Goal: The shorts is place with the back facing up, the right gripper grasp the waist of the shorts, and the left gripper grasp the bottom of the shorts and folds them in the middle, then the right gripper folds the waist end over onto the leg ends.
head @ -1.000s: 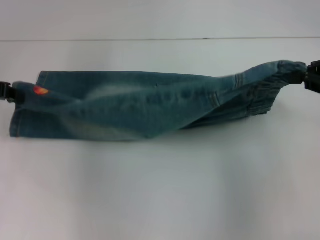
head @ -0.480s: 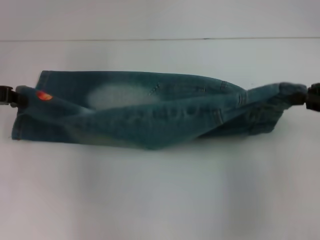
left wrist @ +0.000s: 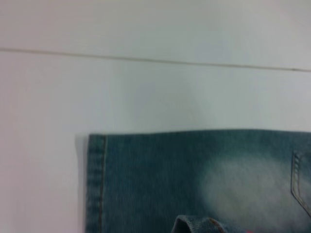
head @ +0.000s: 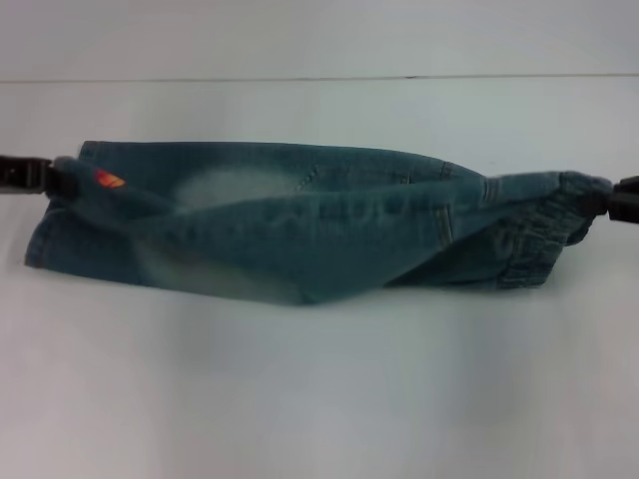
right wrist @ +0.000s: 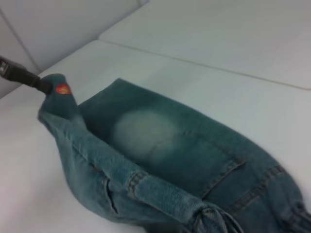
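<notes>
The blue-green denim shorts [head: 300,230] hang stretched lengthwise across the white table, the raised near half draping toward the front edge. At the far left of the head view my left gripper [head: 52,177] is shut on the bottom of the shorts [head: 85,185], beside a red-orange embroidered patch [head: 108,180]. My right gripper [head: 611,200], at the far right, is shut on the bunched ruffled waist [head: 564,195]. The right wrist view shows the left gripper [right wrist: 35,81] pinching the hem, a pale bleached patch [right wrist: 141,131] and the waist [right wrist: 214,218]. A flat hem [left wrist: 96,184] lies in the left wrist view.
White table [head: 319,399] all around, with a seam line [head: 319,77] running along the far side. Open table surface lies in front of and behind the shorts.
The right gripper came down and nearer with the waist. The left gripper shifted slightly right. The lifted fold swung forward, so its lower edge now drapes closer to the front.
</notes>
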Motion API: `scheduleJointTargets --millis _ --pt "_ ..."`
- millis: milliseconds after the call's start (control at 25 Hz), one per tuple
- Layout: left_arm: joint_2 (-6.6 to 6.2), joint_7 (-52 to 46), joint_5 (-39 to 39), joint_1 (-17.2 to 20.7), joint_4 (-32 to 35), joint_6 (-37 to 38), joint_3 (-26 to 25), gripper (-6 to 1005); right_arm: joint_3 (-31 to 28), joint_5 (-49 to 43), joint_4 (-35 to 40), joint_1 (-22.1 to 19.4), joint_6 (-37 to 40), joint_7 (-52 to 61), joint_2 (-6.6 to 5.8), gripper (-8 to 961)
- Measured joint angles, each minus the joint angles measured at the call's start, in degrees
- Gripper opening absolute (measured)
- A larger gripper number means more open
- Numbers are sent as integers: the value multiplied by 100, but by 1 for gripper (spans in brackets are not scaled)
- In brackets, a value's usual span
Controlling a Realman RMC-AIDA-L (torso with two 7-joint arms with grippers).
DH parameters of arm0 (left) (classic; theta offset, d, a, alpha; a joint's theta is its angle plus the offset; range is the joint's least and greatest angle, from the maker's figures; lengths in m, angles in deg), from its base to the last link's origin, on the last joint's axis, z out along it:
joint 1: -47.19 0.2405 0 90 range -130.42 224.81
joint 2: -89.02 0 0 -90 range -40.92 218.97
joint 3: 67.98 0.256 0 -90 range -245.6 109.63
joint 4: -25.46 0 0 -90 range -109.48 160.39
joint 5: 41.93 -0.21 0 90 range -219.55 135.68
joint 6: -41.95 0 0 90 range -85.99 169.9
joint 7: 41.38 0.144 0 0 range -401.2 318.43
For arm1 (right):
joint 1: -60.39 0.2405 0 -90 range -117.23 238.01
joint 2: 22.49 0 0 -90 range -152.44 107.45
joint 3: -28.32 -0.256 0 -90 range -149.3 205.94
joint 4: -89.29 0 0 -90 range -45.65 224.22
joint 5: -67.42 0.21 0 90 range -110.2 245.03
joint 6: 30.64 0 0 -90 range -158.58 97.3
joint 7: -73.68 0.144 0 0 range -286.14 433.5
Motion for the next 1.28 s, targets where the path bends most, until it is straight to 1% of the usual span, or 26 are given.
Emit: scheduleJointTargets --millis 80,200,320,480,720,880,1080,1280 --pt "12 -72 -23 -50 -68 -202 119 89 10 -40 -107 61 -137 10 -43 56" --pt "-13 -212 -35 -110 -241 -526 329 89 20 -193 -242 187 -371 10 -91 57" --pt "-33 -288 -39 -136 -360 -741 449 88 106 -281 -336 264 -643 -28 -91 58" --pt "-44 -409 -46 -142 -464 -972 579 94 413 -291 -431 318 -1090 -93 -67 59" --pt "-18 -477 -49 -161 -493 -1041 585 104 811 -288 -446 368 -1582 -288 45 60" --pt "-11 -551 -52 -183 -501 -1076 608 110 913 -291 -448 425 -1738 -384 83 61" --pt "-27 -658 -55 -215 -503 -1064 642 118 977 -292 -472 457 -1763 -427 82 63" --pt "-36 -755 -176 -256 -503 -1062 642 126 1012 -292 -777 570 -1790 -389 0 64"
